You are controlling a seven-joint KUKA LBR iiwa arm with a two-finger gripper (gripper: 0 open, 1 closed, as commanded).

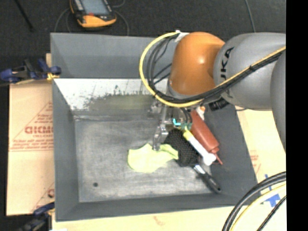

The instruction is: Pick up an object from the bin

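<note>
The fingers hang at the edge of a limp yellow-green cloth, which lies just below-left of them. Whether they are spread or closed I cannot tell. Better to pinch its raised fold, keeping clear of the black lump and red bottle to their right.

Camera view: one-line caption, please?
Gripper over a yellow-green soft piece on the bin floor, red-brown bottle alongside.

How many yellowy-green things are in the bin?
1. A floppy yellow-green piece lies near the middle of the bin floor, right by the gripper and left of a black lump. The arm may hide more.
</note>
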